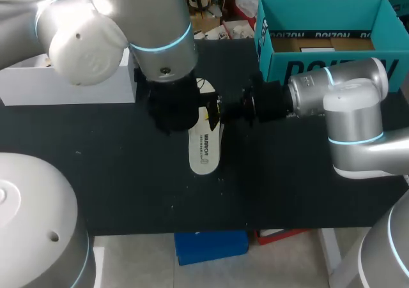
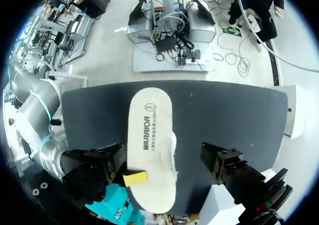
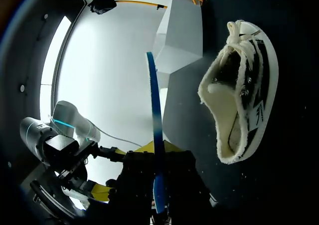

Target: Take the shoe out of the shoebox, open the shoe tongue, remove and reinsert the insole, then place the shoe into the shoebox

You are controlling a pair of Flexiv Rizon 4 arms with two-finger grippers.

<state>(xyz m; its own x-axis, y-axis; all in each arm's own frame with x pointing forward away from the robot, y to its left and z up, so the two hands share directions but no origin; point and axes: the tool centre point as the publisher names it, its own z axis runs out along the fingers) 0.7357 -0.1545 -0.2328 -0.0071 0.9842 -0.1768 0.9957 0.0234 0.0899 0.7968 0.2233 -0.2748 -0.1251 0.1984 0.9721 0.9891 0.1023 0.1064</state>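
- Shoe point(image 3: 239, 95): black-and-white lace-up with fleecy lining, on the table, opening spread wide.
- Insole point(image 1: 204, 146): white top, blue underside, out of the shoe.
- Shoebox point(image 1: 319, 13): teal, open.

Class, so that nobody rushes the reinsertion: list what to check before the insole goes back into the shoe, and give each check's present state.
1. White foam insole pinched in the right gripper: ok.
2. Insole fully out of the white lace-up shoe: ok.
3. Shoe on the black table, outside the teal cardboard shoebox: ok.
4. Shoe's opening faces the right gripper: ok.
5. Tongue pulled back: cannot tell.
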